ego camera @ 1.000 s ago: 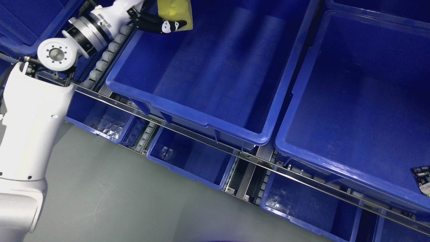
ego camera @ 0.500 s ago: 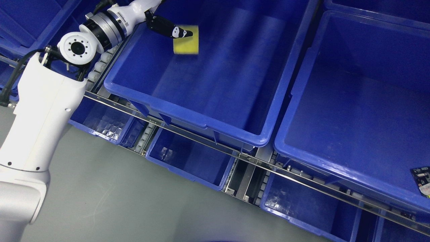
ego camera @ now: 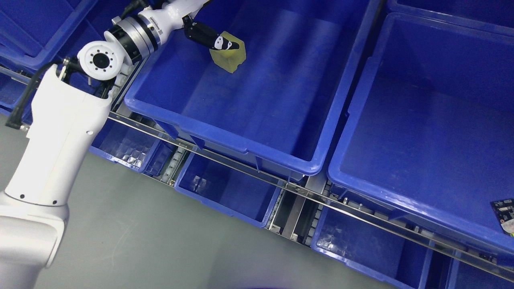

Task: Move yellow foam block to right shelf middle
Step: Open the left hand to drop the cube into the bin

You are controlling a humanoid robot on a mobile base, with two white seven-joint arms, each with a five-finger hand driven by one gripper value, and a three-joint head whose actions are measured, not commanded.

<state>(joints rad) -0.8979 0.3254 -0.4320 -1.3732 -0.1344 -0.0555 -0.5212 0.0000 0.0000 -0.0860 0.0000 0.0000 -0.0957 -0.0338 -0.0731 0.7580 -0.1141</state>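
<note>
Head view: the left arm point(ego camera: 60, 132) comes in from the lower left edge, white and thick, and reaches up and across the front left corner of a large blue bin point(ego camera: 257, 158) on the shelf. Its left hand point(ego camera: 209, 36) is dark, with white marks near the tips, and hangs inside the bin by the back left part. The fingers point(ego camera: 221, 42) lie against the top side of the yellow foam block point(ego camera: 229, 59); they are opening to let it go, though the far side of the hand is hidden, so whether they still touch it there cannot be told. The block is tilted, one corner pointing down, and sits inside the bin's back left part; whether it touches the bin's floor cannot be told.

To the right of that bin, rim almost touching rim, stands a second large blue bin point(ego camera: 341, 182). At its front right corner, by the picture's edge, lies a small dark circuit board point(ego camera: 504, 210), partly cut off. More blue bins show to the left of the first bin and above the second one.

In front of the first bin runs a metal shelf rail point(ego camera: 225, 160) slanting down to the right, with roller tracks under it. Below the rail, smaller blue bins point(ego camera: 225, 188) sit on a lower level; some hold clear, pale items too blurred to name. Grey floor point(ego camera: 140, 245) fills the lower left.
</note>
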